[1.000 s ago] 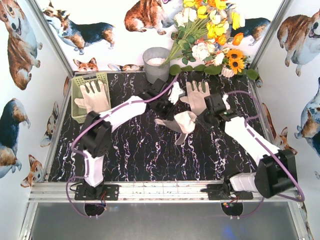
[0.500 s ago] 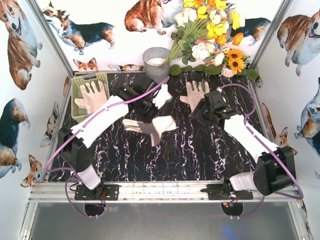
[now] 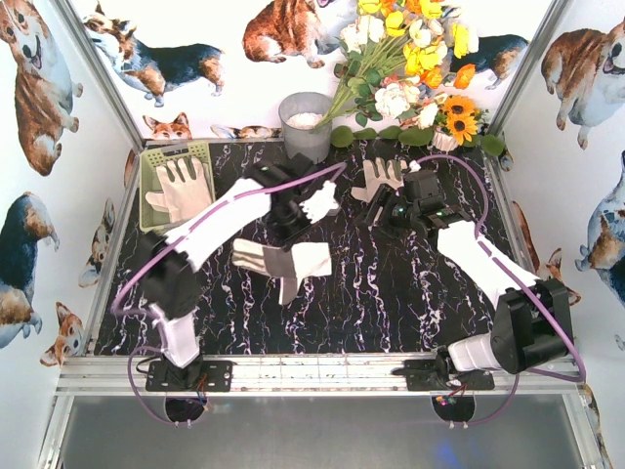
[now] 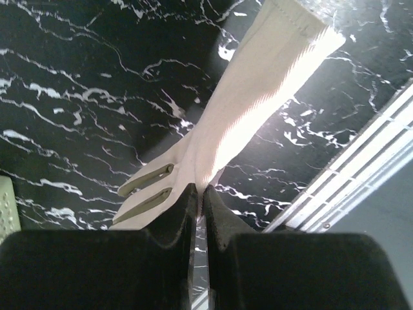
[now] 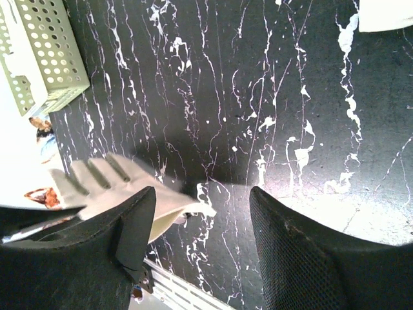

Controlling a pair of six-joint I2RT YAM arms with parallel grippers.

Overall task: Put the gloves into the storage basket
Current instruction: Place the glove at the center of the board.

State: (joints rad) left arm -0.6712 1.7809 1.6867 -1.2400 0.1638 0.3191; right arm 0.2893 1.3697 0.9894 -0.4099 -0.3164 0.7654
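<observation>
left pincer [image 4: 199, 194]: your left one is pressed together on the side edge of a glove [image 4: 248, 97], near its middle. the glove runs away from the tips with its cuff farthest out.
height: in the left wrist view the glove looks lifted off the counter [image 3: 391, 303].
from above: a grey-patched glove [image 3: 283, 262] shows just on your side of the left arm's end, cuff to the right. a white piece [image 3: 320, 202] sits right beside the same wrist. you cannot tell from this view which of the two is in the jaws.
right pincer [image 5: 203, 194]: your right one stands wide apart above the counter. in its own view a glove's edge shows low on the left, partly behind one finger, with a dark shadow on the marble past it.
flat glove [image 3: 379, 176]: plain beige and spread flat on the counter near the far edge. its near part is hidden under the right arm.
basket [image 3: 146, 166]: in the far left corner of the counter by the wall, well apart from both pincers.
gloves in basket [image 3: 181, 186]: one can be seen inside, a beige one whose thumb reaches the left rim.
bucket [image 3: 305, 125]: round and grey, at the far edge, just left of the flowers [image 3: 410, 59].
</observation>
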